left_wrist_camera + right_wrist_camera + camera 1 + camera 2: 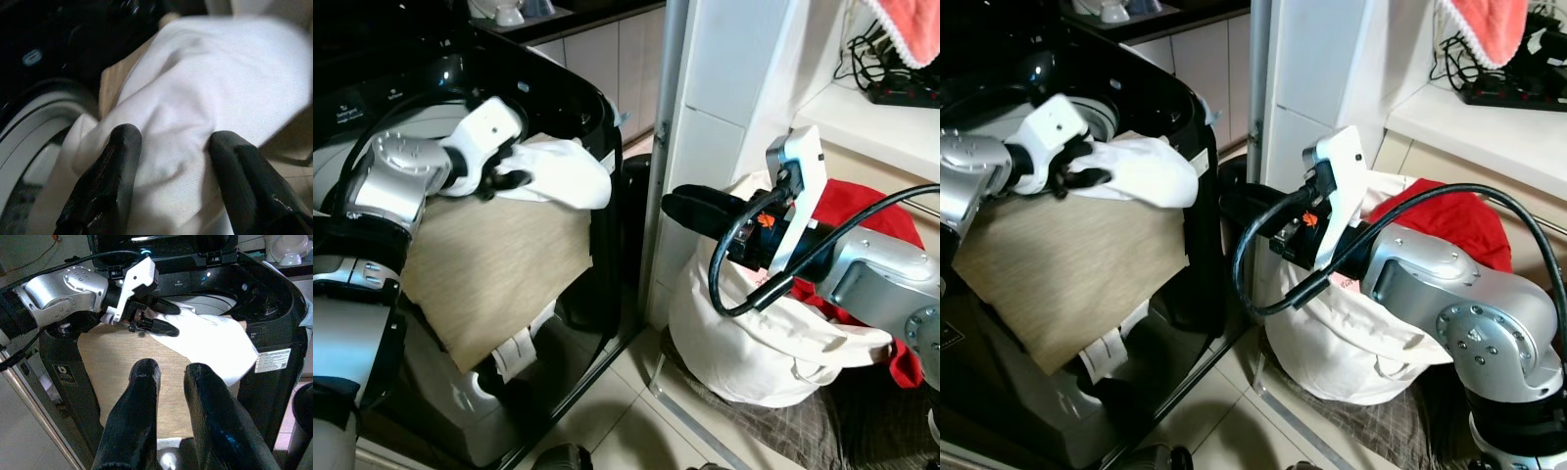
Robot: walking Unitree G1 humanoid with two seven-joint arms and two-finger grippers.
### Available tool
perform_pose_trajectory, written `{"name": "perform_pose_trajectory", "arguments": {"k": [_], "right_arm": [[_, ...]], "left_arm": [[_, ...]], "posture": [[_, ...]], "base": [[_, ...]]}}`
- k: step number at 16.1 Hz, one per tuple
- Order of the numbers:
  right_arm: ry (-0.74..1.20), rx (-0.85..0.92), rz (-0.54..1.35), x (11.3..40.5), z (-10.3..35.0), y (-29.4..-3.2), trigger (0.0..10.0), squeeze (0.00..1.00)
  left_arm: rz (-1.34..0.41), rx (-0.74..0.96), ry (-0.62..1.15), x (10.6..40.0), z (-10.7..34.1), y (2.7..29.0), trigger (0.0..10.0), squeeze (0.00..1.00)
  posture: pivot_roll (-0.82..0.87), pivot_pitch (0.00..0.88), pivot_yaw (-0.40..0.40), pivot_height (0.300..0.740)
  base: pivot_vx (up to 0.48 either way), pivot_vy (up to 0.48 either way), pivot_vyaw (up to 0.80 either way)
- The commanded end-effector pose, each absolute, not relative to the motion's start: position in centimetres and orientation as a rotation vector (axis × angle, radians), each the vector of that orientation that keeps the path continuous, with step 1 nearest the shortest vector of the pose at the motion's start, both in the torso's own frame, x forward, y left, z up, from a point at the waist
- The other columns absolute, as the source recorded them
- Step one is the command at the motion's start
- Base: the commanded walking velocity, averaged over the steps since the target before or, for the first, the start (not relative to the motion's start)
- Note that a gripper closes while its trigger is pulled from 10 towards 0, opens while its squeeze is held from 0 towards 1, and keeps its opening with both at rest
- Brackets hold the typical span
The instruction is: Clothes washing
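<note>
Head views: the left gripper [512,164] pinches a white garment [563,174] over the black washing machine [573,103] rim, a beige board below.

Left wrist view: 2 fingers [110,178] clamp white fabric.

Right wrist view: the right gripper [168,377] — fingers slightly parted, empty — faces the black washing machine.

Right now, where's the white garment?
The white garment is on the robot's left, pinched in the left tool at the rim of the black washing machine, over a beige board that leans on the machine's front.
</note>
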State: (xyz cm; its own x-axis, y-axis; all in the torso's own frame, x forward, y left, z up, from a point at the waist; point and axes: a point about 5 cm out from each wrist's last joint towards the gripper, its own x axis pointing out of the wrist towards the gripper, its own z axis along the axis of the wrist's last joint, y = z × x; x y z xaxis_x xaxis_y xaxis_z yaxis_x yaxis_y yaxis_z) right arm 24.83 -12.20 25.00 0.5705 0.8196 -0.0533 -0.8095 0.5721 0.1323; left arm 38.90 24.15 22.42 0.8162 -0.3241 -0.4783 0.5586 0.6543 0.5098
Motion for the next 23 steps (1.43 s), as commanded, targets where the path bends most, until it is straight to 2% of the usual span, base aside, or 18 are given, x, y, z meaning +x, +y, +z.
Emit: {"name": "perform_pose_trajectory", "arguments": {"k": [1, 4, 8, 10, 11, 13, 14, 17, 19, 23], "right_arm": [[0.125, 0.06, 0.982, 24.5, 24.9, -11.9, 10.0, 0.0], [0.121, 0.054, 0.976, 24.5, 25.0, -12.0, 10.0, 0.0], [0.111, 0.044, 0.945, 24.9, 24.9, -12.3, 10.0, 0.0], [0.105, 0.043, 0.935, 25.0, 24.9, -12.3, 10.0, 0.0], [0.098, 0.046, 0.918, 25.2, 24.9, -12.4, 10.0, 0.0], [0.098, 0.054, 0.878, 25.7, 24.7, -12.6, 10.0, 0.0], [0.103, 0.053, 0.871, 25.7, 24.6, -12.6, 10.0, 0.0], [0.114, 0.045, 0.873, 25.7, 24.3, -12.6, 10.0, 0.0], [0.122, 0.04, 0.888, 25.4, 24.1, -12.5, 10.0, 0.0], [0.137, 0.028, 0.903, 25.2, 23.7, -12.3, 10.0, 0.0]], "left_arm": [[-0.396, 0.768, 0.36, 39.2, 23.5, 25.3, 10.0, 0.0], [-0.165, 0.802, 0.294, 39.6, 25.1, 27.2, 10.0, 0.0], [0.231, 0.86, -0.141, 39.4, 32.4, 28.7, 10.0, 0.0], [0.294, 0.858, -0.222, 39.1, 34.1, 28.9, 10.0, 0.0], [0.28, 0.819, -0.244, 39.0, 34.6, 28.7, 10.0, 0.0], [-0.004, 0.622, -0.196, 40.1, 32.3, 26.0, 10.0, 0.0], [-0.171, 0.579, -0.144, 40.4, 30.2, 24.2, 10.0, 0.0], [-0.42, 0.551, -0.013, 40.5, 26.1, 21.5, 10.0, 0.0], [-0.492, 0.552, 0.04, 40.5, 24.2, 20.2, 10.0, 0.0], [-0.477, 0.569, 0.129, 40.7, 21.4, 18.9, 10.0, 0.0]], "posture": [[-0.15, 0.001, 0.041, 0.74], [-0.15, 0.003, 0.042, 0.74], [-0.15, 0.004, 0.041, 0.74], [-0.15, 0.002, 0.041, 0.74], [-0.15, 0.002, 0.041, 0.74], [-0.15, 0.002, 0.041, 0.74], [-0.14, 0.0, 0.041, 0.74], [-0.14, 0.0, 0.042, 0.74], [-0.15, 0.0, 0.043, 0.74], [-0.15, 0.0, 0.043, 0.74]], "base": [[0.0, 0.0, 0.0], [0.0, 0.0, 0.0], [0.0, 0.0, 0.0], [0.0, 0.0, 0.0], [0.0, 0.0, 0.0], [0.0, 0.0, 0.0], [0.0, 0.0, 0.0], [0.0, 0.0, 0.0], [0.0, 0.0, 0.0], [0.0, 0.0, 0.0]]}}
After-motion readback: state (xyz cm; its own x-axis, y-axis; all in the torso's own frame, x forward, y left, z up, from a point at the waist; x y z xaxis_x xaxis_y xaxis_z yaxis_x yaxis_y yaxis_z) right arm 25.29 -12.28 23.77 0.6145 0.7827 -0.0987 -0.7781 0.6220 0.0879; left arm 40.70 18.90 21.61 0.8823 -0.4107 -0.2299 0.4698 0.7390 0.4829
